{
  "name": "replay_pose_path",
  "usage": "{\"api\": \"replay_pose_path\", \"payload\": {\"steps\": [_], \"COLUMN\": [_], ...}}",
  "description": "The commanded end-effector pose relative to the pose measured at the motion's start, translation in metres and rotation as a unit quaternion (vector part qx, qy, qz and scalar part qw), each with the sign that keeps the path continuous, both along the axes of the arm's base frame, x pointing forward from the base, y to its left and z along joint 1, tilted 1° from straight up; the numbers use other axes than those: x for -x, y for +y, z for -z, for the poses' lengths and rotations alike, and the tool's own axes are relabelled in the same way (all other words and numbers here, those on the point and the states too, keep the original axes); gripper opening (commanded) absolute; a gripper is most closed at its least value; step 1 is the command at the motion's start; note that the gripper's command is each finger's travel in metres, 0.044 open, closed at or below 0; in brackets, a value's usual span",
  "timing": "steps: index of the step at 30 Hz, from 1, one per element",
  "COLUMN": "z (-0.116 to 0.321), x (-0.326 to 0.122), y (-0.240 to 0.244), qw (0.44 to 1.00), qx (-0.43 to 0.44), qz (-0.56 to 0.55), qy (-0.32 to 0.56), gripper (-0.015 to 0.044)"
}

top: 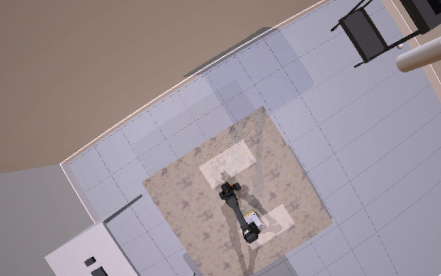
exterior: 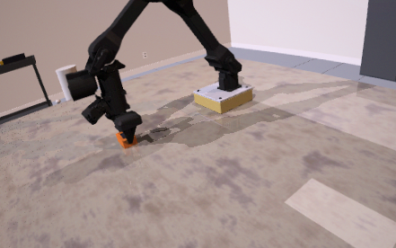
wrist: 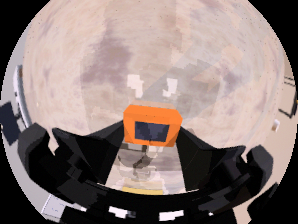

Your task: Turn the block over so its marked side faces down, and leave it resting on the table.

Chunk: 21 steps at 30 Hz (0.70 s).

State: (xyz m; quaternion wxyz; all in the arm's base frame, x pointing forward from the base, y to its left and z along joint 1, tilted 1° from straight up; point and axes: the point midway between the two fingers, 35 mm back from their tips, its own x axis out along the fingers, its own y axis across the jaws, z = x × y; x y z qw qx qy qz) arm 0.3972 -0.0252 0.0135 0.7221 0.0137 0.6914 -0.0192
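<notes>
The gripper (exterior: pixel 129 134) clamps the orange block (exterior: pixel 125 140) just below the wrist view's centre, dark marked face upward; lifting, flipping and release remain.

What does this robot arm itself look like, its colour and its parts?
The arm is matt black all over, built of chunky angular links. It stands on a white-topped, yellow-sided base. The end effector has two tapering black fingers. No cables or markings show.

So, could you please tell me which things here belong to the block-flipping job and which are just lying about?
Belongs to the job:
- orange block, dark marked face up
- claw, shut on the block
- rug

Just lying about:
- black side stand
- white cylinder
- dark cabinet
</notes>
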Motion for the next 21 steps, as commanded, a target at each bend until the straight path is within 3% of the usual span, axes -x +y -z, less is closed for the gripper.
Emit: {"api": "replay_pose_path", "payload": {"steps": [1, 5, 11, 21], "z": [0.001, 0.001, -0.028, -0.026], "x": [0.000, 0.000, 0.001, 0.000], "y": [0.000, 0.000, 0.000, 0.000], "qw": [1.000, 1.000, 1.000, 1.000], "qx": [0.001, 0.001, 0.001, 0.002], "qz": [-0.002, -0.002, -0.002, -0.002], "qy": [0.000, 0.000, 0.000, -0.026], "gripper": [0.0169, 0.0142, 0.0000, 0.0000]}}
